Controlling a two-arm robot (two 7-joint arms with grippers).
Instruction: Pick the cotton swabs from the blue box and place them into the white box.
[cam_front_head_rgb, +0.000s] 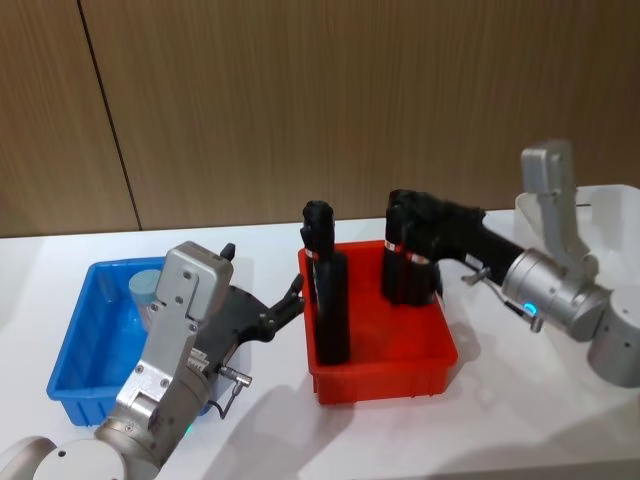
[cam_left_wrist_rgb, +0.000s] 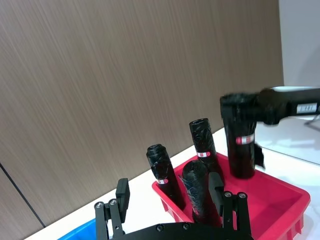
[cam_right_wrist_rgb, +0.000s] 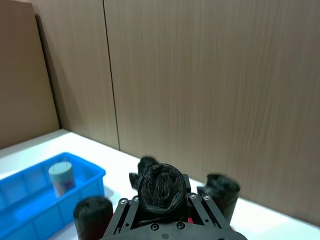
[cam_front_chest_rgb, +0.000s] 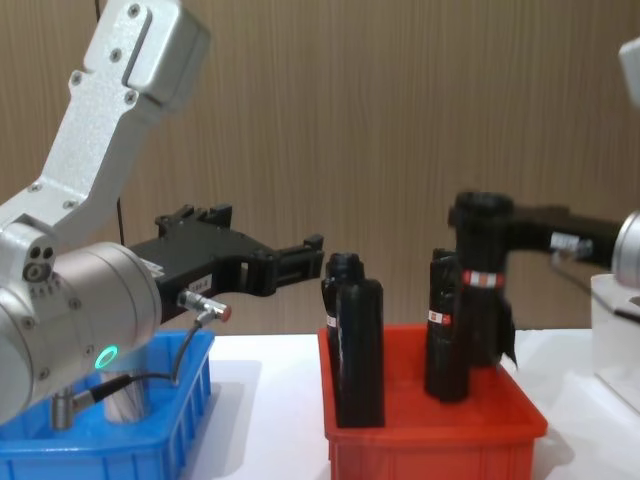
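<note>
Wood-panelled wall behind a white table (cam_front_head_rgb: 270, 420). Blue box (cam_front_head_rgb: 85, 345) sits toward the table's left edge, one jar of cotton swabs (cam_front_head_rgb: 146, 290) in its far part. White box (cam_front_head_rgb: 610, 215) stands at the right edge. Right gripper (cam_front_head_rgb: 408, 240) is clenched on a black bottle (cam_front_chest_rgb: 478, 285) over the central red bin (cam_front_head_rgb: 385, 370). Left gripper (cam_front_head_rgb: 290, 298) hangs released between blue box and red bin, holding nothing.

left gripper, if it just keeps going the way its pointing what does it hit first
Probably the nearest black bottle at the left end of the red bin. The left gripper points from above the blue box toward that bin, fingers open. It may sit high enough to pass over the bin's rim, though depth is unclear.
</note>
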